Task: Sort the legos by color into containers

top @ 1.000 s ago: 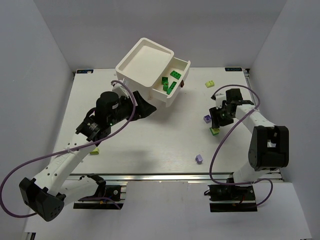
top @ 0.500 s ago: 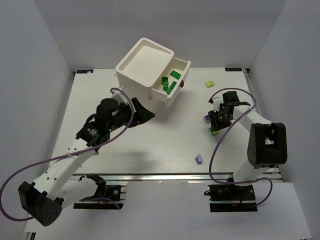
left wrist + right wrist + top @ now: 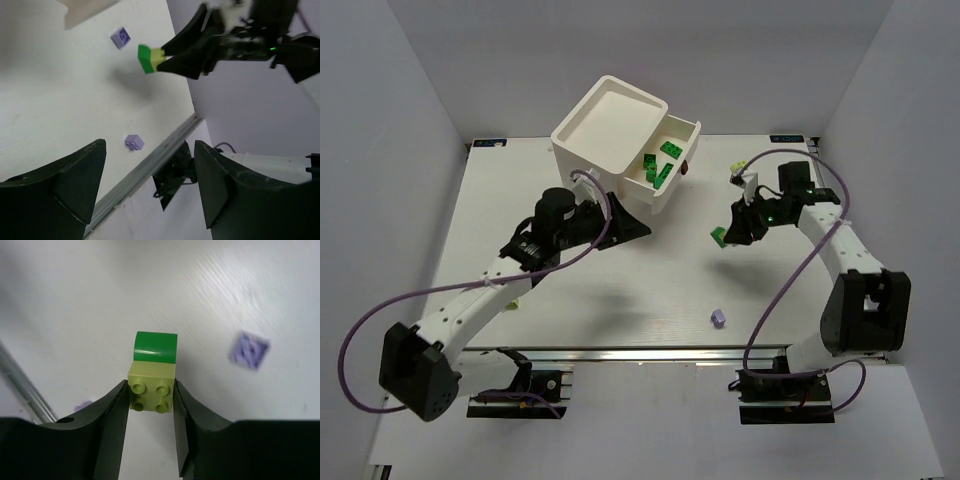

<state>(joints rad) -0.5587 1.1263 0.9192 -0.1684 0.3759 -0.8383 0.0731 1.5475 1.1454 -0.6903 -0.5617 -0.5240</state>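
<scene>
- The right tool (image 3: 150, 390) is clamped on a pale yellow-green lego (image 3: 151, 395) with a dark green piece (image 3: 155, 346) stuck to its end. It holds them clear of the table (image 3: 650, 290), to the right of the cabinet (image 3: 605, 125).
- The left tool (image 3: 150, 170) hangs just in front of the cabinet, jaws wide apart with nothing between them.
- The cabinet's open drawer (image 3: 685, 125) holds dark green legos (image 3: 660, 170).
- A purple lego (image 3: 718, 318) lies on the table, well in front of the cabinet and to its right.

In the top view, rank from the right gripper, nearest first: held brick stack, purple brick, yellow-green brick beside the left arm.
1. held brick stack, gripped by the right gripper.
2. purple brick, near edge.
3. yellow-green brick, far left.
</scene>
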